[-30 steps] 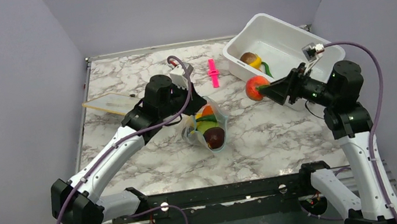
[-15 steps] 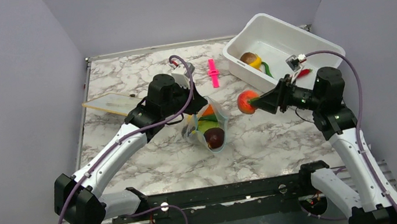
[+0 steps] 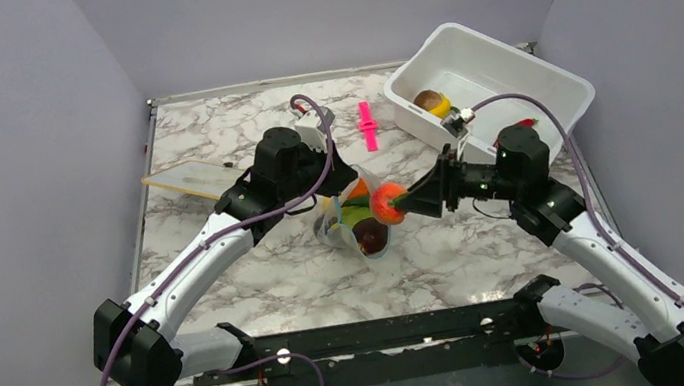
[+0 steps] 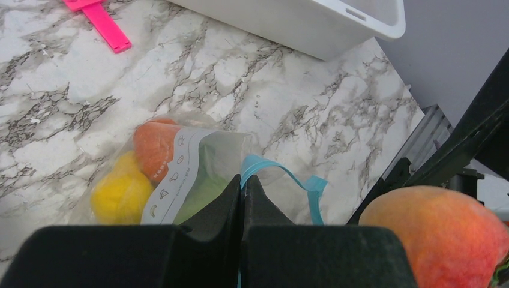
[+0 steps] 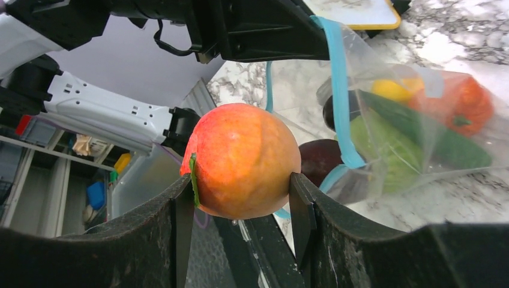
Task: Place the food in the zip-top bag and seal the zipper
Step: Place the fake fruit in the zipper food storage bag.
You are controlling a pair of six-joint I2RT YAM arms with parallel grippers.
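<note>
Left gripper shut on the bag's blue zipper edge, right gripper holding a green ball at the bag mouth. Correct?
No: the right gripper holds an orange-red peach, not a green ball, per the right wrist view. Rest stands.

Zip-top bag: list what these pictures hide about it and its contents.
Top view: the peach and right hand cover part of the zip-top bag's mouth.
Left wrist view: the left hand's fingers hide where the zipper is pinched.
Right wrist view: the peach partly hides the dark brown piece.

The peach (image 5: 240, 161) is orange-red, the zipper (image 5: 339, 90) light blue, the table (image 3: 236, 117) grey-veined white marble.
</note>
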